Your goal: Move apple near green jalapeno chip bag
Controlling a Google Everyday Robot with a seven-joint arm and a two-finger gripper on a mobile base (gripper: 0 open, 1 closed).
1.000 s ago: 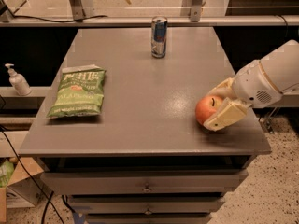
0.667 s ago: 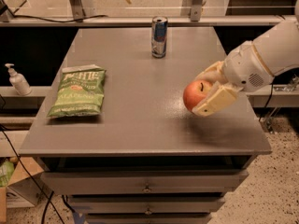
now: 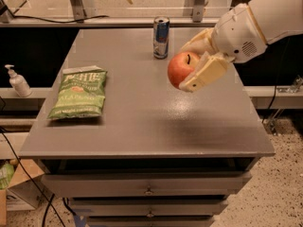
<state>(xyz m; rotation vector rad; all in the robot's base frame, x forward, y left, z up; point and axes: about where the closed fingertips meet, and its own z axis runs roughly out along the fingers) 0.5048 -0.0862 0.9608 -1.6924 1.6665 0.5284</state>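
Here we go: the gripper [image 3: 189,67] is up over the right half of the desk [image 3: 142,126], and its cream fingers [image 3: 207,73] are clamped on either side of the apple [image 3: 181,68], open only as wide as the fruit. The apple is off the surface, stem up, hanging in the air with a soft dark shadow on the desk beneath it.

Labels now. The green jalapeno chip bag [image 3: 78,94] lies flat on the left side of the desk, white top edge away from us. There's bold white lettering across its top and a line of lighter letters lower down, but both are too blurred to read with any certainty. The blue-and-silver can [image 3: 161,37] stands upright at the back of the desk, with no writing on it that I can make out.

Against a second ago, the apple has come up from the right front edge and travelled left and toward the back. It now sits just right of the can in this view and is well apart from the bag. Bag and can haven't budged. A pump bottle [image 3: 18,82] stands on the ledge off to the left.
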